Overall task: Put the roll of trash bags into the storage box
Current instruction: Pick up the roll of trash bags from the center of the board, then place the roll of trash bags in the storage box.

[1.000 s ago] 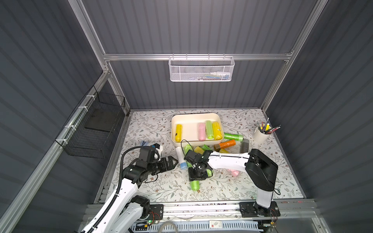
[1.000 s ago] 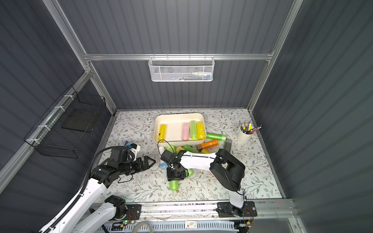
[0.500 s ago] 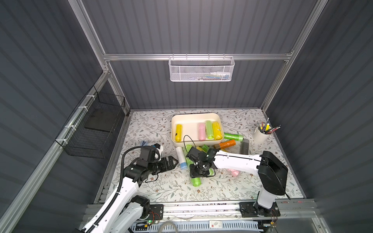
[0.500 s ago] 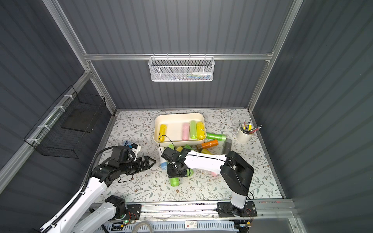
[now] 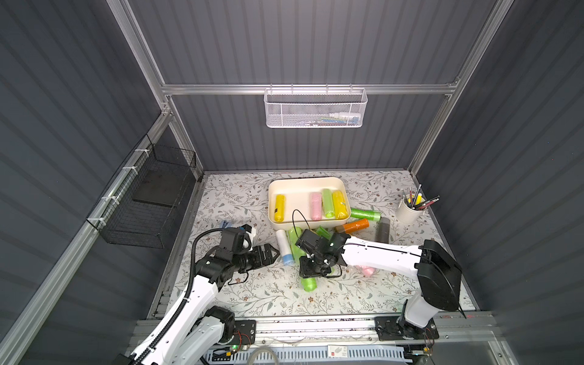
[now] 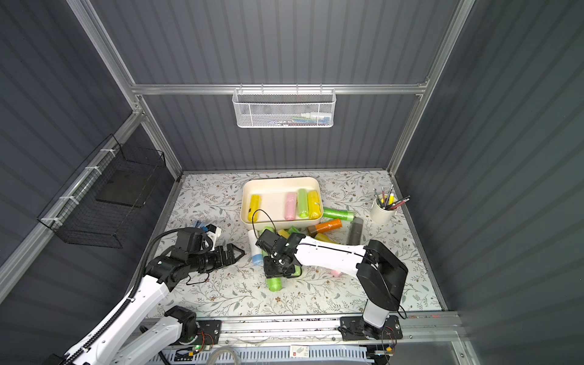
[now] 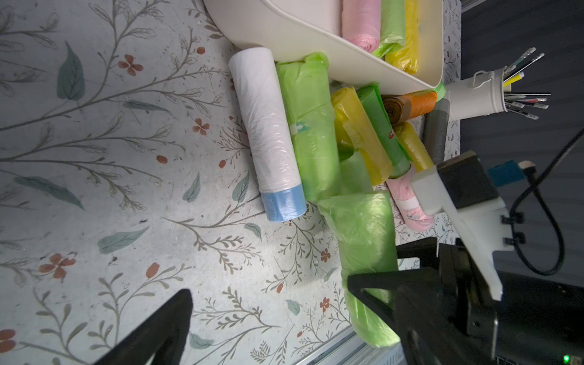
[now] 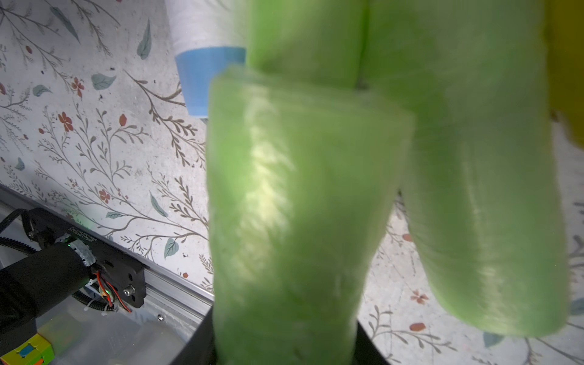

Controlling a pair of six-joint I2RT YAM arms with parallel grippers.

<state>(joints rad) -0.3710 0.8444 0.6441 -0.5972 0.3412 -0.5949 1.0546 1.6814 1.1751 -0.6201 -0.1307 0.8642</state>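
While R fingers clamp green roll & L fingers sit open: lift straight, clear storage box rim, release in mid gap.

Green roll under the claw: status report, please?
Right gripper shut on light green roll. Left gripper open, empty. Storage box beyond, loose rolls heaped between.

The left arm reaches low and forward, and the left gripper is tilted downward with its jaws spread wide on nothing. The right arm stretches across. The right gripper points down, its jaws pressed on a green roll.
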